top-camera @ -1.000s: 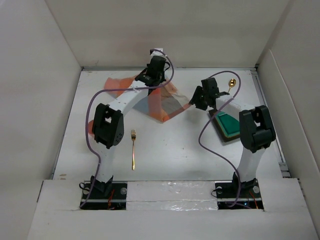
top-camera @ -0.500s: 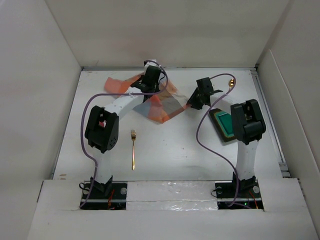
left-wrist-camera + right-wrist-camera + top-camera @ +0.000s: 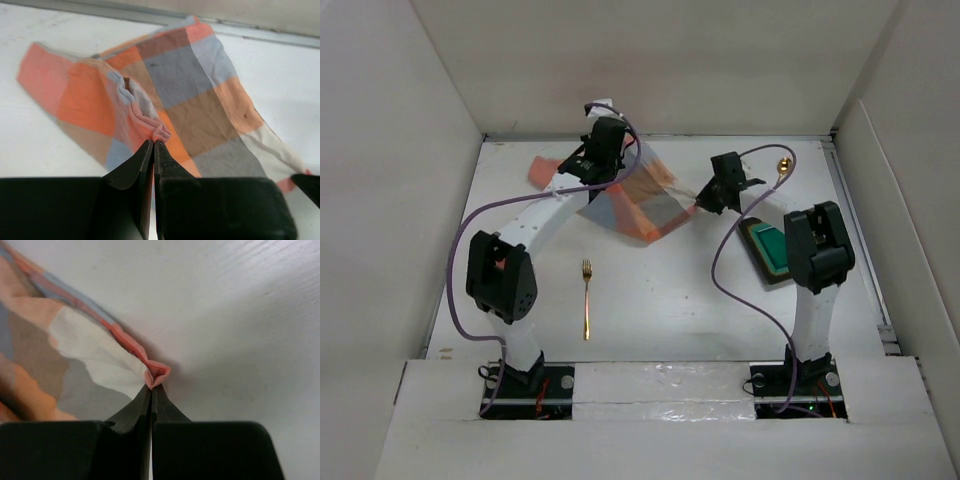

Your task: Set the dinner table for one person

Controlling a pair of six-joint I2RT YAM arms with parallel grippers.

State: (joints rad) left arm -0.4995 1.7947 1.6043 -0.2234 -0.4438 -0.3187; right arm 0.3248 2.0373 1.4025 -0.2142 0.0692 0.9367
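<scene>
An orange-and-grey checked cloth (image 3: 642, 207) lies spread at the back of the white dinner table (image 3: 660, 300). My left gripper (image 3: 588, 168) is shut on a bunched fold of it, seen close in the left wrist view as the cloth (image 3: 185, 85) pinched at the gripper (image 3: 153, 142). My right gripper (image 3: 704, 202) is shut on the cloth's right corner; in the right wrist view a pink edge of the cloth (image 3: 85, 350) is squeezed at the gripper (image 3: 151, 387). The cloth hangs slightly raised between the two grips.
A gold fork (image 3: 586, 298) lies left of centre, nearer the arms. A gold spoon (image 3: 782, 167) lies at the back right. A dark green dish (image 3: 770, 248) sits at the right, partly hidden by the right arm. White walls enclose the table.
The right gripper has closed on the cloth's right corner. The left arm has swung left and up, pulling its fold of cloth with it and stretching the cloth out.
</scene>
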